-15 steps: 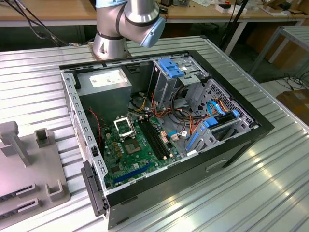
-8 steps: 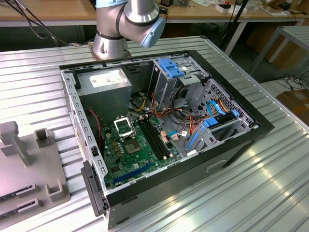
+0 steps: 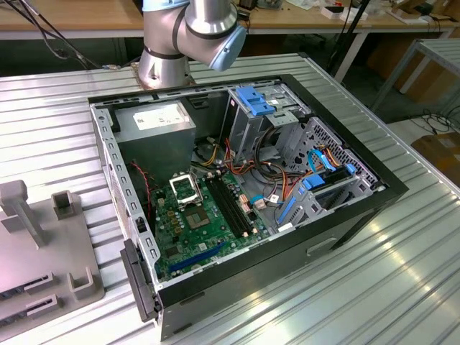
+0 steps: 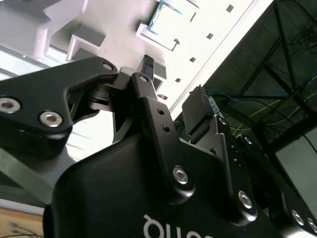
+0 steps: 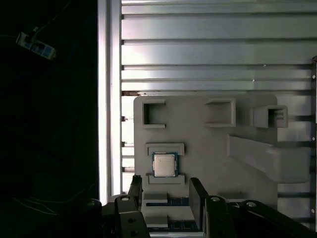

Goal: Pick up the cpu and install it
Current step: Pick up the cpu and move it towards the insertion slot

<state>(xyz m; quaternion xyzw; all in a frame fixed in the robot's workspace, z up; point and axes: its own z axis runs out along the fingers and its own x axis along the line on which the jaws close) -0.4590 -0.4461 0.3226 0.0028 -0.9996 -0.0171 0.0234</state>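
The cpu (image 5: pixel 164 164) is a small square chip with a silver-grey top. It lies flat in a recess of a grey holder plate (image 5: pixel 208 148) in the first wrist view. My gripper (image 5: pixel 166 194) hangs above the plate, open, with its two black fingers (image 5: pixel 134 191) spread wider than the chip and nothing between them. The chip lies just beyond the fingertips, in line with the gap. In the second wrist view the gripper (image 4: pixel 173 82) is seen from behind, with the cpu (image 4: pixel 166 19) past its tips. The motherboard socket (image 3: pixel 185 188) stands open inside the computer case (image 3: pixel 359 208).
The holder plate (image 3: pixel 43 244) lies on the ribbed metal table on the exterior view's left, beside the case. It carries raised blocks and a tall wedge (image 5: pixel 267 158). The arm's base (image 3: pixel 165 61) stands behind the case. Cables, drive bays and memory slots crowd the case.
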